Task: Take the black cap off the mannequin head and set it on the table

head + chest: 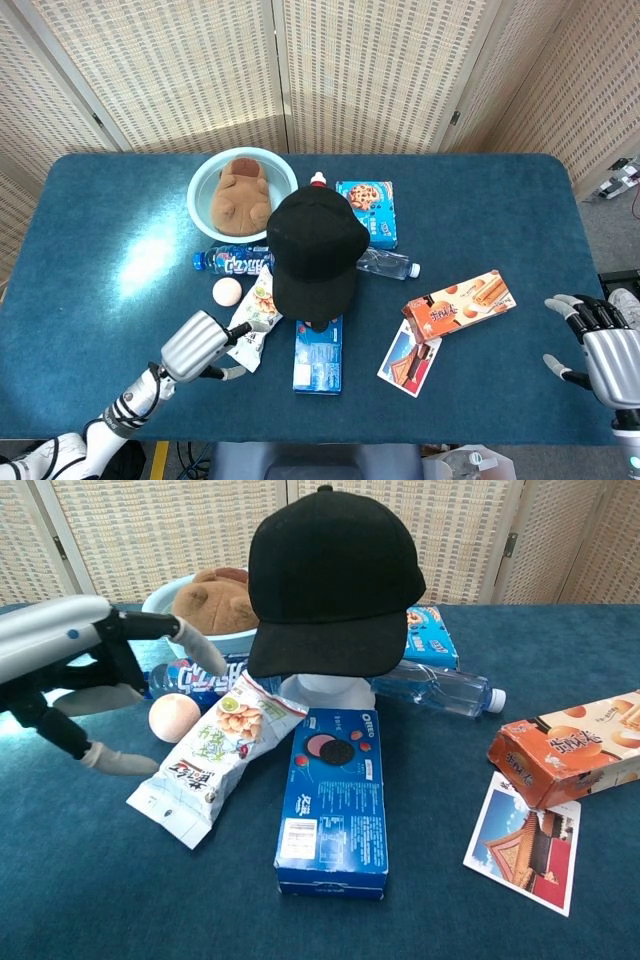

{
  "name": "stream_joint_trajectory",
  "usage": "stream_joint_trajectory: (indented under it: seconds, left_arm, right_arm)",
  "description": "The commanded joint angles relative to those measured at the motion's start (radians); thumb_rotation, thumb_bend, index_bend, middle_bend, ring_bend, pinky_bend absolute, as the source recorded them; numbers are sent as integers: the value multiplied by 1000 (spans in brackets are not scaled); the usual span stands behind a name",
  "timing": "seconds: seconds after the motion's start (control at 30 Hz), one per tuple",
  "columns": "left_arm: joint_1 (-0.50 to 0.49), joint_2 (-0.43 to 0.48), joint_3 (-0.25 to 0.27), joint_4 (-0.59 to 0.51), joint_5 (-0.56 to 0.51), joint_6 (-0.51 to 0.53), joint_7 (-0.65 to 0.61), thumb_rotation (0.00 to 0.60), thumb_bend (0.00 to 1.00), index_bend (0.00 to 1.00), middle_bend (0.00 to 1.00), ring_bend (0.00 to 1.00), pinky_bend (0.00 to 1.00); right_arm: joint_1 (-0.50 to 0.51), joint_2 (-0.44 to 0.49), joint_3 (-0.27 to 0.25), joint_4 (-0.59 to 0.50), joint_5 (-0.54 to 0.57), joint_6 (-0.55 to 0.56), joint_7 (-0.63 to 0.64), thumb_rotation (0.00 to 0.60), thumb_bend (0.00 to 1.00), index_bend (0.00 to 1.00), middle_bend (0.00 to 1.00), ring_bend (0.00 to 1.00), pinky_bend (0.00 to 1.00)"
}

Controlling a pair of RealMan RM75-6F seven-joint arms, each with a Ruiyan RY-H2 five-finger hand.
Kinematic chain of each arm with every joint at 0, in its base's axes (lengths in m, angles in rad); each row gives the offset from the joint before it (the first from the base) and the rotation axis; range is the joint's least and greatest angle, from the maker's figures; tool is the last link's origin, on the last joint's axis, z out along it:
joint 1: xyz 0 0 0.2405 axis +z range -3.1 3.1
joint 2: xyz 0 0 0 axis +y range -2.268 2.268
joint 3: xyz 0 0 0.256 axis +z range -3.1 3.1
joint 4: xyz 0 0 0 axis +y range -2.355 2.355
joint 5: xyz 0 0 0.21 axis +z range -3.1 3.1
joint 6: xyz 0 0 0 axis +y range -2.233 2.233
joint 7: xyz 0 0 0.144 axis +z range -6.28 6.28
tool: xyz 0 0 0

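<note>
The black cap (313, 248) (332, 582) sits on the white mannequin head (333, 691) in the middle of the table, brim facing the near edge. My left hand (199, 346) (75, 670) is half closed, fingers curled, low over the table to the left of the cap, beside a snack bag (252, 322) (211, 765). It touches nothing I can make out. My right hand (605, 345) is open at the table's right near edge, far from the cap; the chest view does not show it.
Around the head lie a blue Oreo box (333, 802), a water bottle (440, 689), a blue-label bottle (233, 262), an egg-like ball (171, 717), an orange biscuit box (567, 746), a postcard (523, 842), a cookie box (367, 211) and a bowl (205, 181) holding a plush toy (240, 193).
</note>
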Motion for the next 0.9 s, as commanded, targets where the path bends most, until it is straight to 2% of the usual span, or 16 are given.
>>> stream_joint_trajectory:
  seconds: [0.03, 0.27, 0.9]
  left_arm:
    - [-30, -55, -31, 39, -21, 16, 8, 600, 42, 329, 1000, 1000, 1000]
    - [-77, -132, -59, 106, -30, 40, 18, 600, 43, 360, 1000, 1000, 1000]
    - [-218, -313, -104, 295, -87, 22, 10, 600, 47, 421, 1000, 1000, 1000]
  right_arm:
    - [-3, -1, -2, 4, 2, 1, 4, 600, 76, 277, 263, 188, 226]
    - [-6, -5, -4, 15, 2, 3, 14, 600, 76, 277, 263, 188, 226]
    - [-19, -1, -5, 23, 9, 13, 27, 600, 75, 277, 263, 188, 226]
